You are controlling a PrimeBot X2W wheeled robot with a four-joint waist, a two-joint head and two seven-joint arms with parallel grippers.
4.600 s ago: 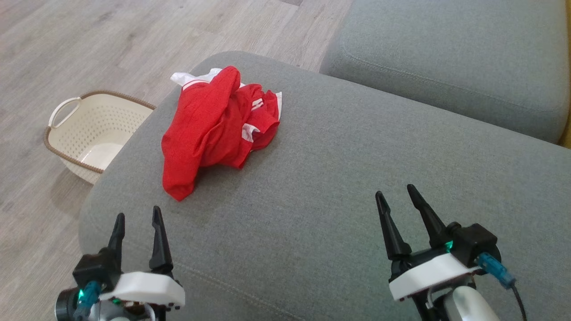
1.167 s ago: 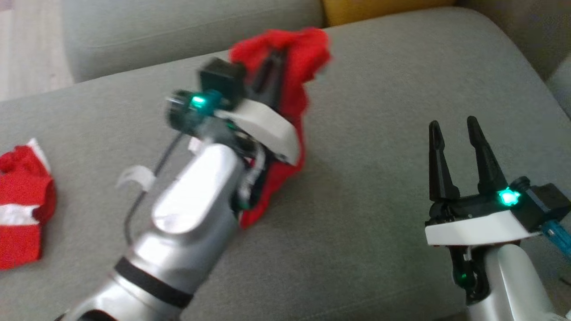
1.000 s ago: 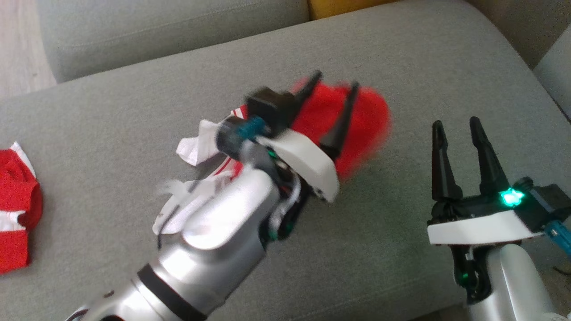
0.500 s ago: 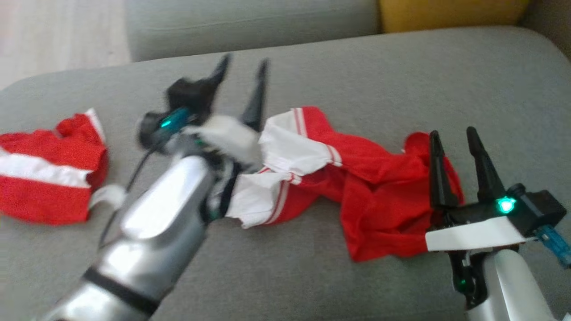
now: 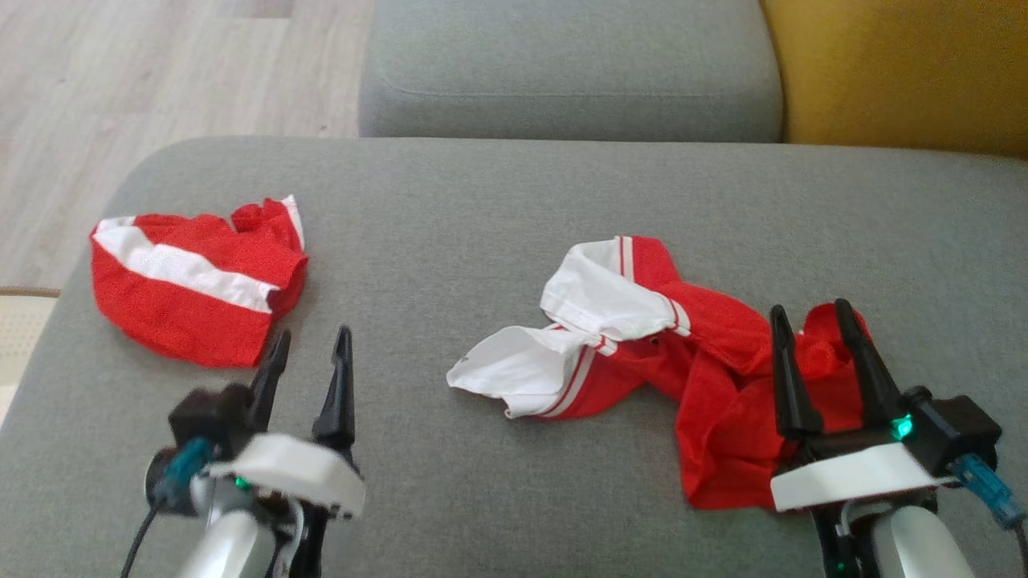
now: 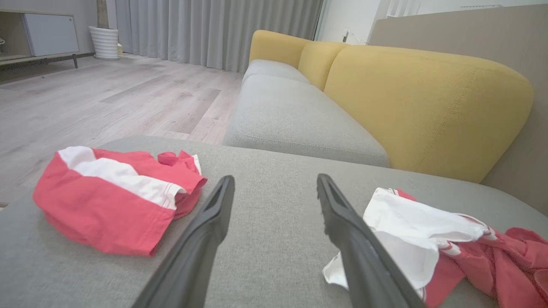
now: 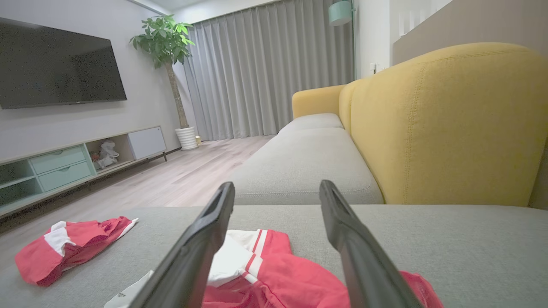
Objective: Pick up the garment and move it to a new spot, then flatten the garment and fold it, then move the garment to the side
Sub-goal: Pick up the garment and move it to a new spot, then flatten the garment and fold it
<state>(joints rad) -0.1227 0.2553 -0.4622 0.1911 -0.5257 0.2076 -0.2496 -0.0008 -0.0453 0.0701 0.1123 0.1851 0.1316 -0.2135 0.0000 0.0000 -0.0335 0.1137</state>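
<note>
The garment [image 5: 642,353], a red top with white striped sleeves, lies crumpled on the grey sofa cushion [image 5: 498,209], right of centre. My right gripper [image 5: 809,311] is open over its red right end, with nothing between the fingers. My left gripper [image 5: 312,337] is open at the lower left, apart from the garment and empty. In the left wrist view the garment [image 6: 411,231] lies right of the open left gripper [image 6: 274,179]. In the right wrist view the garment [image 7: 265,265] lies under and ahead of the open right gripper [image 7: 277,188].
A second red piece with a white band [image 5: 193,281] lies at the cushion's left end, just ahead of the left gripper. A cream basket's rim [image 5: 20,321] peeks in at the far left. Behind are another grey cushion [image 5: 562,64], a yellow backrest [image 5: 899,72] and wood floor [image 5: 161,64].
My left gripper carried the garment to the right, let it go on the cushion and drew back to the lower left. The head camera turned. The right gripper stayed open.
</note>
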